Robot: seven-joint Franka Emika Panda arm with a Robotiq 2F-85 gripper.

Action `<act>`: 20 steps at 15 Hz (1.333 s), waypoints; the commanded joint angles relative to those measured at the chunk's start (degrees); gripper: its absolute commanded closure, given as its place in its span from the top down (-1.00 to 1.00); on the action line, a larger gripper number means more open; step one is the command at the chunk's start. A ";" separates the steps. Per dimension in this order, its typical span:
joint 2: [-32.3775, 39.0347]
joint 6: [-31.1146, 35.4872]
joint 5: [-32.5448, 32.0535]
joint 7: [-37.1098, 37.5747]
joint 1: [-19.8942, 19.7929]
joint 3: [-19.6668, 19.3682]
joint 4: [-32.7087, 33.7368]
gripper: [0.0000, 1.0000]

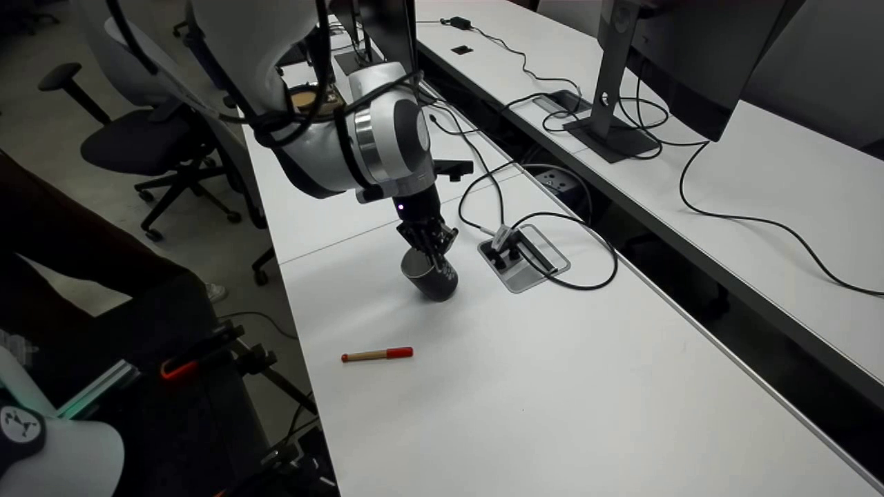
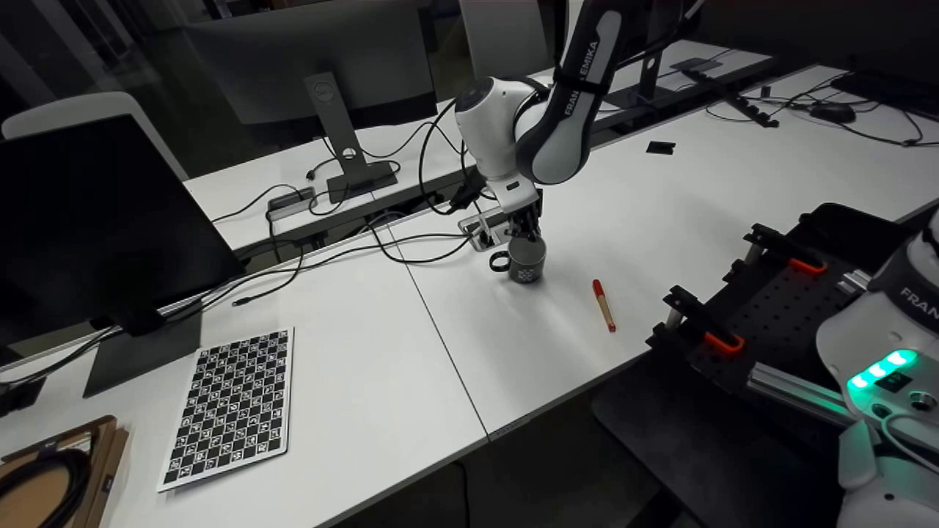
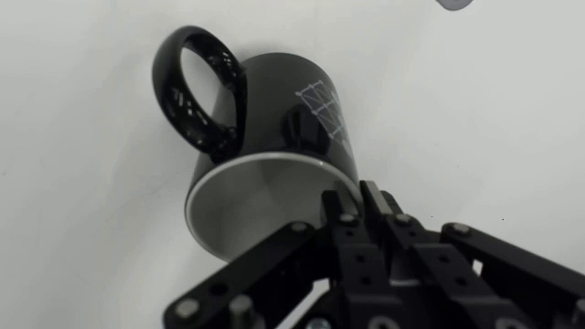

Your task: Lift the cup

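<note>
White tabletop [image 1: 539,386] below; gripper [image 3: 351,195] pinches cup [image 3: 274,105] by rim [image 3: 274,156].

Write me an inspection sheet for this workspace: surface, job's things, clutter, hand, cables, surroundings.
Surface: white table, with a seam running across it.
Job's things: dark cup with a pale pattern; whether its base touches the table is unclear.
Clutter: red-ended pen lying near the cup, not touching it; checkered board farther off in an exterior view.
Hand: closed on the cup's rim, one finger inside and one outside, away from the handle.
Cables: black, looping around the socket panel near the cup.
Surroundings: office chair; a screen on the table, another on the neighbouring table.
</note>
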 commanded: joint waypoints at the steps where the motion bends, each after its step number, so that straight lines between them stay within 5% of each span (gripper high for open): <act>1: 0.26 -6.79 -4.09 -2.76 -6.86 9.20 -2.29 -0.96; 6: 3.87 -23.99 -9.87 -2.63 -11.32 19.18 -1.69 -0.96; 11: 9.37 -34.18 -16.15 -2.58 -17.42 28.31 -1.32 -0.96; 15: 14.59 -35.77 -21.66 -2.58 -22.90 33.87 -1.40 -0.96; 20: 17.36 -37.60 -24.17 -2.58 -25.43 36.01 -0.50 -0.96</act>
